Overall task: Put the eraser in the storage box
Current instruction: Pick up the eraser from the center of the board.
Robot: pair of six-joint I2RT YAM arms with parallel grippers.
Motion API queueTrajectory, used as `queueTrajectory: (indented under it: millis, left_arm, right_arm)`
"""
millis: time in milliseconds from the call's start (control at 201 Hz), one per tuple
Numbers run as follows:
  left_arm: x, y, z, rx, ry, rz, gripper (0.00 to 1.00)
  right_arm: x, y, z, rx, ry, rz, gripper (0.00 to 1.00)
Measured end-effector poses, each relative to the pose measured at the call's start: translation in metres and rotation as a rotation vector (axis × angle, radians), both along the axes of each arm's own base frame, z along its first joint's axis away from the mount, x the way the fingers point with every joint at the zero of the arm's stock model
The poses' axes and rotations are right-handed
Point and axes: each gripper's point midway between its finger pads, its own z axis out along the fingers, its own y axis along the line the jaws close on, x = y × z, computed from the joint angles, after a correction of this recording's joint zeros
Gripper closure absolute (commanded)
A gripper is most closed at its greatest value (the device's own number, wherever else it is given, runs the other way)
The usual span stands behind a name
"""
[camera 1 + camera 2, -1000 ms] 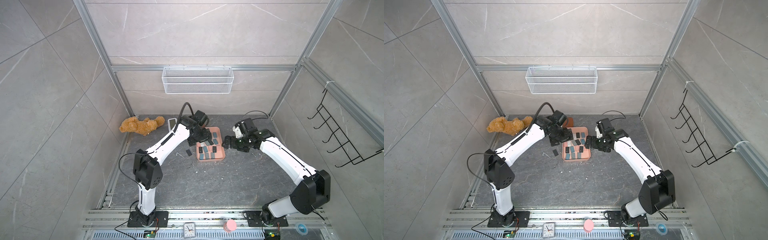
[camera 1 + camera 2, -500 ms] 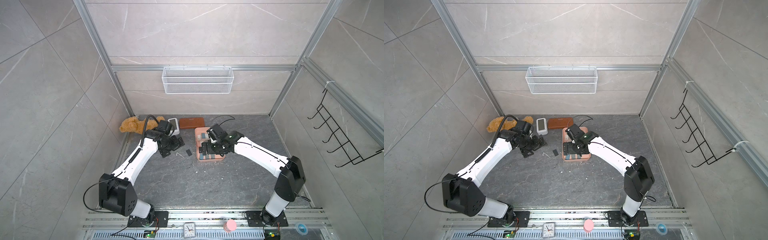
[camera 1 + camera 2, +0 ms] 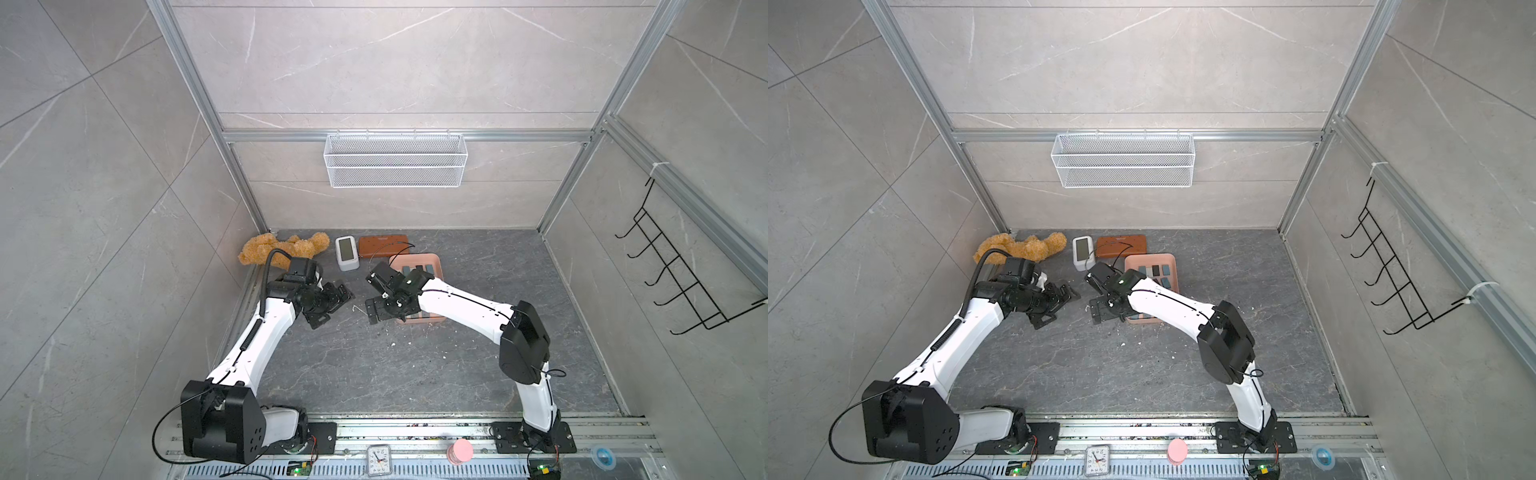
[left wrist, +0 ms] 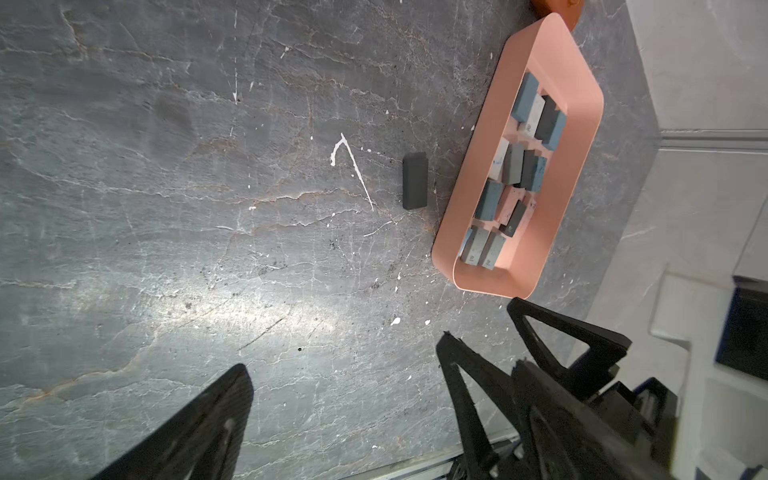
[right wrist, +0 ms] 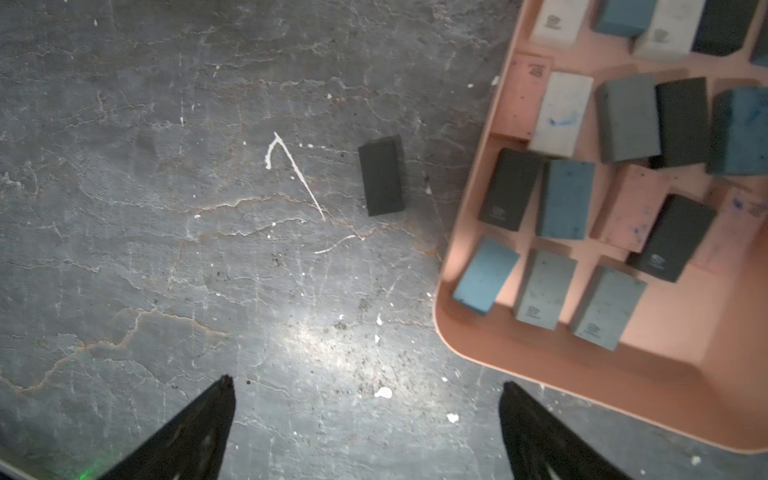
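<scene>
Both grippers spread wide, eraser loose on the slate!
Grey tiled walls [image 3: 83, 166] hem a dark, veined tabletop [image 3: 374, 365]: left gripper [image 4: 340, 361] gaping and empty, black eraser [image 5: 381, 176] flat below the gaping right gripper [image 5: 365, 382], just outside the pink storage box [image 5: 461, 232].

The left gripper [image 3: 331, 305] and the right gripper [image 3: 377, 296] face each other over the dark stone table [image 3: 415, 365], near but apart, each with its jaws spread wide and holding nothing. The right arm [image 3: 465, 305] crosses the salmon-pink storage box [image 3: 437, 266], which holds small dark blocks [image 3: 417, 270]. Along the back edge sit a teddy bear [image 3: 286, 249], a white device [image 3: 346, 252] and a brown case [image 3: 382, 245].
</scene>
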Motion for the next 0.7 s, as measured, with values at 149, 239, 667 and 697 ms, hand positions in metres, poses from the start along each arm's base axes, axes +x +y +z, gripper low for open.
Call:
queueTrajectory:
  millis: [149, 239, 667, 697]
  left_arm:
    - [0.006, -0.002, 0.006, -0.044, -0.030, -0.011, 0.01]
    - [0.007, -0.003, 0.007, -0.054, -0.038, -0.023, 0.01]
    - [0.015, 0.028, 0.000, -0.081, -0.025, 0.028, 0.01]
    - [0.014, 0.027, -0.002, -0.083, -0.020, 0.027, 0.01]
  right_arm:
    - [0.000, 0.017, -0.012, -0.023, 0.012, 0.019, 0.00]
    - [0.000, 0.019, -0.020, -0.038, 0.024, 0.022, 0.00]
    - [0.001, 0.022, -0.051, -0.094, 0.074, 0.005, 0.00]
    - [0.004, 0.025, -0.051, -0.091, 0.072, 0.005, 0.00]
